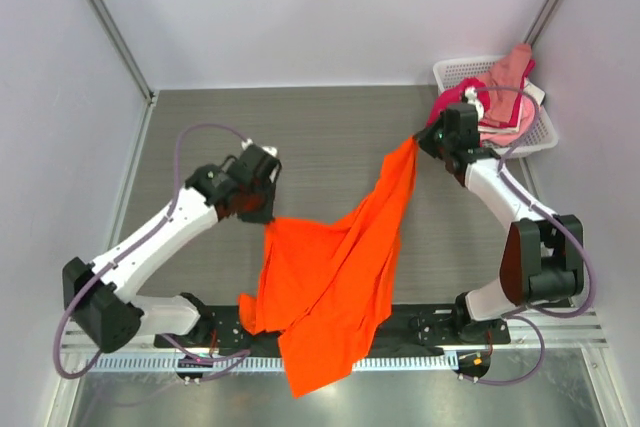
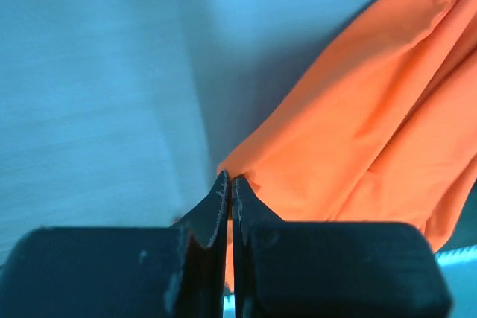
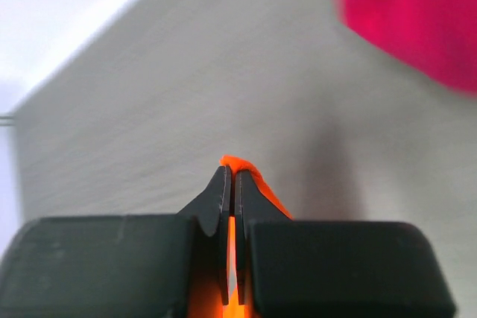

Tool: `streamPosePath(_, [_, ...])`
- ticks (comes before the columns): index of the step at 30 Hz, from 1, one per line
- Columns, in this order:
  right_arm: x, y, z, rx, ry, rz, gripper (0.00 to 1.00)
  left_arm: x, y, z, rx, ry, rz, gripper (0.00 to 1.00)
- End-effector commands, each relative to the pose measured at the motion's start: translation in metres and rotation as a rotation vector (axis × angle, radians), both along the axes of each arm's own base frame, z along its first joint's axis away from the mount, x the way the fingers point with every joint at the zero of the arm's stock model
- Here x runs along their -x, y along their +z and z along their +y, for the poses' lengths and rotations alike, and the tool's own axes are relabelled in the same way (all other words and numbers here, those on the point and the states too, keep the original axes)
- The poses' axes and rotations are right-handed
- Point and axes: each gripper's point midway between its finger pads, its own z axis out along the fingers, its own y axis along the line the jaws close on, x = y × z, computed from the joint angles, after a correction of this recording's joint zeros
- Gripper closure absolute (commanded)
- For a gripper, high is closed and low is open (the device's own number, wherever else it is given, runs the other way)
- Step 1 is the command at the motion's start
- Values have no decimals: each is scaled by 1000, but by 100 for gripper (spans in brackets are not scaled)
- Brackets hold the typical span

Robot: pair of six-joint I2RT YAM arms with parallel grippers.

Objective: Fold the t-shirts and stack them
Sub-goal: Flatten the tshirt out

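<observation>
The bright orange t-shirt (image 1: 335, 267) is stretched between both arms and sags down over the near table edge. My left gripper (image 1: 268, 217) is shut on its left corner; in the left wrist view the fingertips (image 2: 229, 181) pinch the orange cloth (image 2: 358, 124). My right gripper (image 1: 418, 140) is shut on the shirt's upper tip near the basket. The right wrist view shows the orange fabric (image 3: 240, 163) poking out past the closed right gripper (image 3: 229, 173). More t-shirts, magenta (image 1: 446, 105), salmon pink (image 1: 510, 72) and pale pink (image 1: 498, 128), lie piled in the basket.
A white lattice basket (image 1: 541, 137) stands at the table's back right corner, just behind my right wrist. A magenta shirt (image 3: 417, 20) fills the upper right of the right wrist view. Grey walls enclose the table on the left, back and right.
</observation>
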Motion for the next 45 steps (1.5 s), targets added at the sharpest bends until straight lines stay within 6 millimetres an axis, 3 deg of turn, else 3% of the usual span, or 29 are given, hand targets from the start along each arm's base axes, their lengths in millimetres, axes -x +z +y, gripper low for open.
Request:
streamPosePath(1, [-37,88,21,-42,131,-145,99,-50,34,26,-54,63,-63,100])
streamPosePath(2, [-49,128,27,-55,164,-216,99,-66,39,46,-94,125,-58,100])
streamPosePath(3, [-45,141,34,-68,204,-211,99,-77,49,55,-100,162,-77,100])
streamPosePath(4, [-45,161,37,-75,224,-239,99,-96,87,60,-56,199,-165,100])
streamPosePath(5, [-40,205,40,-79,242,-323,99,-105,102,77,-39,250,-196,100])
streamPosePath(8, [-15,265,42,-79,282,-429,99,-122,172,104,36,348,-372,100])
streamPosePath(9, [8,291,45,-81,311,-481,99,-118,192,110,55,368,-429,100])
streamPosePath(11, [36,319,46,-64,344,-555,99,-114,228,118,90,393,-551,100])
streamPosePath(12, [66,345,44,-52,357,-627,99,-99,251,123,122,404,-632,100])
streamPosePath(15, [116,372,42,-7,397,-723,99,-83,275,126,194,411,-766,100])
streamPosePath(16, [154,392,41,6,413,-803,99,-64,291,131,228,415,-835,100])
streamPosePath(18, [181,397,37,29,414,-843,99,-50,301,136,264,430,-910,100])
streamPosePath(19, [212,409,34,42,409,-902,99,-29,316,143,298,447,-975,100])
streamPosePath(23, [260,429,22,81,370,-989,99,0,344,147,369,430,-1092,100])
streamPosePath(25, [270,436,18,97,354,-1008,99,10,358,148,388,420,-1122,100])
streamPosePath(28, [281,452,14,104,332,-1043,99,12,372,148,393,418,-1133,100])
streamPosePath(29, [284,458,13,106,325,-1057,99,4,368,147,379,422,-1110,100])
streamPosePath(32, [262,452,10,100,295,-1001,99,-12,365,143,374,427,-1084,100])
streamPosePath(34, [233,438,9,94,279,-934,99,-39,349,135,355,427,-1026,100])
streamPosePath(38, [162,390,14,67,271,-765,99,-96,309,119,314,442,-889,100])
streamPosePath(39, [149,386,16,62,267,-756,99,-107,302,116,316,454,-861,100])
streamPosePath(40, [120,369,16,61,258,-696,99,-132,281,110,287,462,-792,100])
streamPosePath(41, [108,365,17,55,254,-681,99,-142,275,109,280,471,-766,100])
streamPosePath(42, [92,363,19,53,254,-673,99,-152,282,108,285,482,-768,100])
streamPosePath(43, [63,347,22,49,259,-622,99,-177,260,108,265,502,-692,100])
streamPosePath(44, [54,357,28,40,284,-639,99,-189,256,109,269,511,-670,100])
streamPosePath(45, [43,358,31,34,297,-637,99,-200,275,110,304,508,-697,100])
